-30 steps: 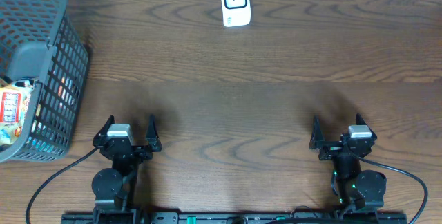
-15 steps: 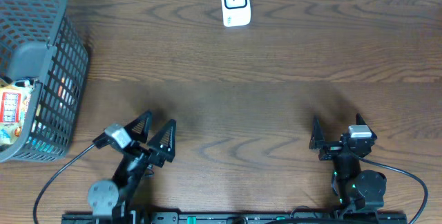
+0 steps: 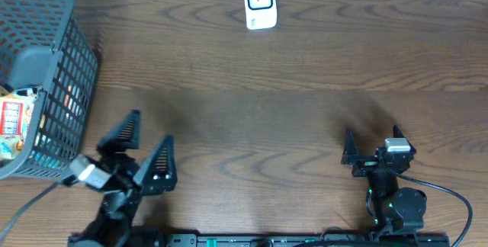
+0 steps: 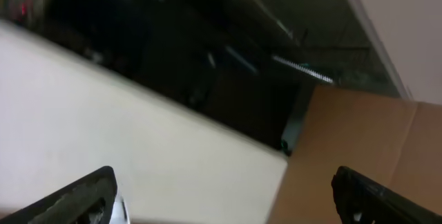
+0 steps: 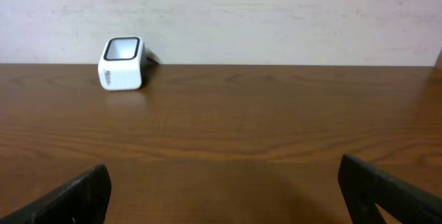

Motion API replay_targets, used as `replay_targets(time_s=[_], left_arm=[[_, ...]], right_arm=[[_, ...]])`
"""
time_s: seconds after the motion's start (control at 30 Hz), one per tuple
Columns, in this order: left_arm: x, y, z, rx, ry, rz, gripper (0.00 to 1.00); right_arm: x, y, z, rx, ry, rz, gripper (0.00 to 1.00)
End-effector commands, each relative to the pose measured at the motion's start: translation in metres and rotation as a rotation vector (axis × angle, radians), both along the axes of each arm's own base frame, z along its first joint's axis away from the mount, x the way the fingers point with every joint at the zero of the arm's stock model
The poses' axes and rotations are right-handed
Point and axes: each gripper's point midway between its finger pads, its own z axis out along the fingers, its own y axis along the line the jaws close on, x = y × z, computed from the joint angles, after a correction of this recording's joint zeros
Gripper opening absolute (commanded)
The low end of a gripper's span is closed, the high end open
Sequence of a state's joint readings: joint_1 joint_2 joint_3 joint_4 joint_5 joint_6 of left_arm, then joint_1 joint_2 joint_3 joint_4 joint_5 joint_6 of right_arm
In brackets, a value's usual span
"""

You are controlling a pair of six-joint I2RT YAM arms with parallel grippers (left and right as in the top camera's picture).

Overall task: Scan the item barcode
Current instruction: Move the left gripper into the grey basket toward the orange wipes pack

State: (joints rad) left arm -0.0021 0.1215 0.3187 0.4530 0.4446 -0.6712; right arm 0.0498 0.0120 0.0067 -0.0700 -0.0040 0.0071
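Note:
The white barcode scanner [image 3: 259, 4] stands at the far middle edge of the table, and the right wrist view has the scanner [image 5: 123, 63] at upper left. Colourful packaged items [image 3: 11, 122] lie inside the grey mesh basket [image 3: 72, 87] at the left edge. My left gripper [image 3: 152, 126] is open and empty, lifted off the table and angled upward, toward the far wall. The left wrist view is blurred, with its gripper [image 4: 224, 198] holding nothing. My right gripper [image 3: 371, 136] rests open and empty at the near right, also seen as a gripper [image 5: 224, 193] aimed at the back wall.
The basket's tall mesh wall rises just left of my left gripper. A pale wall [image 5: 276, 16] runs behind the table's far edge. Brown wooden tabletop [image 3: 259, 102] lies between both arms and the scanner.
My left arm has lifted from its rest pose and swung left toward the basket, tilting as it went. Its jaws stayed open. The right arm has not moved.

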Motion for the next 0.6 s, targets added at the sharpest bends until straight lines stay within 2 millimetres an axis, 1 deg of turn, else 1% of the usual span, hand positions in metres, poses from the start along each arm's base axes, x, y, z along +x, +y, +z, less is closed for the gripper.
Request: replay_targets(time_s=[0.0,0.07,0.1,0.13,0.2,0.23,0.3,0.33,0.43,0.5,0.57], left_arm=[[-0.002,0.004,0.046,0.079,-0.084,0.085,0.98],[-0.001,0.005,0.074,0.117,-0.124,0.122,0.98],[-0.001,0.005,0.094,0.157,-0.159,0.151,0.98],[0.001,0.006,0.108,0.195,-0.185,0.179,0.98],[0.013,0.011,0.132,0.248,-0.198,0.256,0.98],[0.024,0.020,0.140,0.245,-0.169,0.309,0.98],[0.049,0.042,0.151,0.220,-0.077,0.426,0.98],[0.063,0.057,0.155,0.210,-0.018,0.506,0.98],[0.094,0.096,0.166,0.261,0.122,0.734,0.98],[0.110,0.129,0.169,0.326,0.244,0.911,0.98],[0.120,0.172,0.162,0.365,0.416,1.098,0.98]], right_arm=[[0.000,-0.001,-0.001,-0.004,0.001,-0.005,0.99],[0.000,-0.001,-0.001,-0.004,0.001,-0.005,0.99],[0.000,-0.001,-0.001,-0.004,0.001,-0.004,0.99],[0.000,-0.001,-0.001,-0.004,0.001,-0.005,0.99],[0.000,-0.001,-0.001,-0.004,0.001,-0.005,0.99],[0.000,-0.001,-0.001,-0.004,0.001,-0.005,0.99],[0.000,-0.001,-0.001,-0.004,0.001,-0.005,0.99],[0.000,-0.001,-0.001,-0.004,0.001,-0.005,0.99],[0.000,-0.001,-0.001,-0.004,0.001,-0.004,0.99],[0.000,-0.001,-0.001,-0.004,0.001,-0.005,0.99],[0.000,-0.001,-0.001,-0.004,0.001,-0.004,0.99]])
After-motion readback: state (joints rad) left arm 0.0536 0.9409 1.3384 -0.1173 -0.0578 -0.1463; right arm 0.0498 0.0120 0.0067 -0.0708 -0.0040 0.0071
